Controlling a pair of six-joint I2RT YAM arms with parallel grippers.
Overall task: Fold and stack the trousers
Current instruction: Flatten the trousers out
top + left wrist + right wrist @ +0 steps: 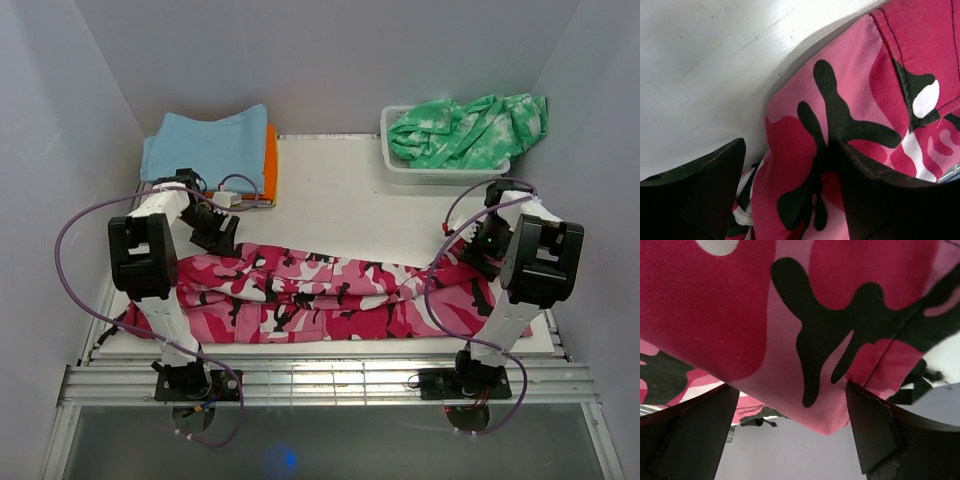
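our jaws stand open over the trousers (320,295): left gripper (790,192) at 9 o'clock, right gripper (792,435) at 3 o'clock.

Bright, even overhead light on the white surface (340,195), with faint shadows. The wrist views are very close. The dark gripper fingers (705,195) are softly out of focus along the lower edges.

Folded blue cloth (205,145), green garment (470,130), white basket (440,174)

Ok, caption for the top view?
Pink camouflage trousers stretched across the table; left gripper and right gripper open near either end.
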